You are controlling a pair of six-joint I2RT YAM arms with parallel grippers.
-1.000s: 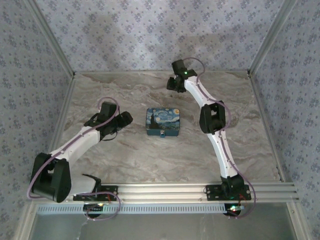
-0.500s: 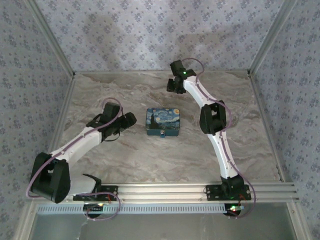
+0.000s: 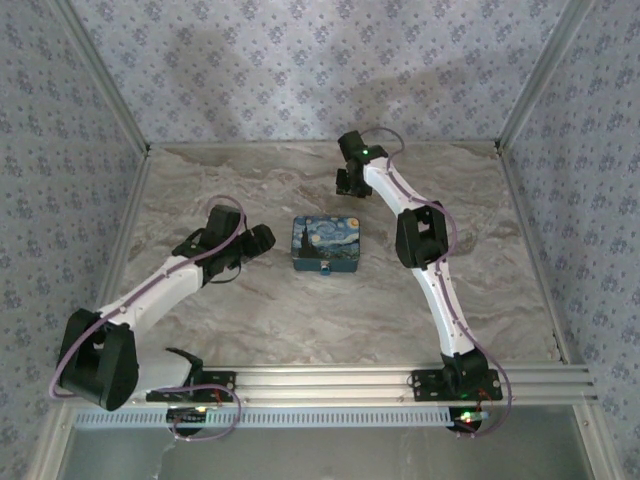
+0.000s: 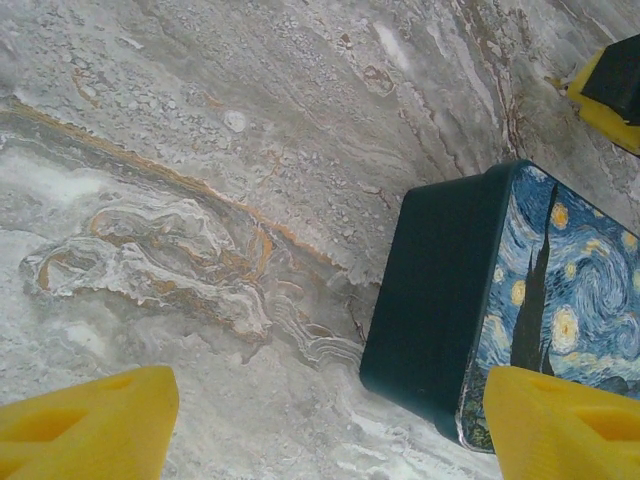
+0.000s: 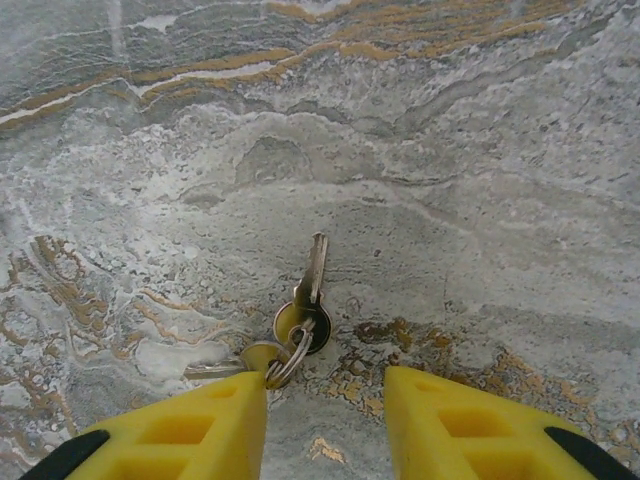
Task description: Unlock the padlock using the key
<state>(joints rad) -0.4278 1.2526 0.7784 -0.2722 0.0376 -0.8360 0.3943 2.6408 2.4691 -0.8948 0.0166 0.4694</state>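
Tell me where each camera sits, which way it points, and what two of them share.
Top external: above and behind the arms, looking down on the table; both arms show, bases nearest, with left end effector and right end effector.
Left wrist: on the left arm, looking down at the table and tin; its open yellow fingers at the bottom corners.
Right wrist: on the right arm, looking down at the keys; its open yellow fingers along the bottom edge.
Shared: top external and left wrist both show the tin.

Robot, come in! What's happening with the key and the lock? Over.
Right gripper open, over the key lying on the table. Left gripper open beside the tin; padlock at its front. Nothing blocking.
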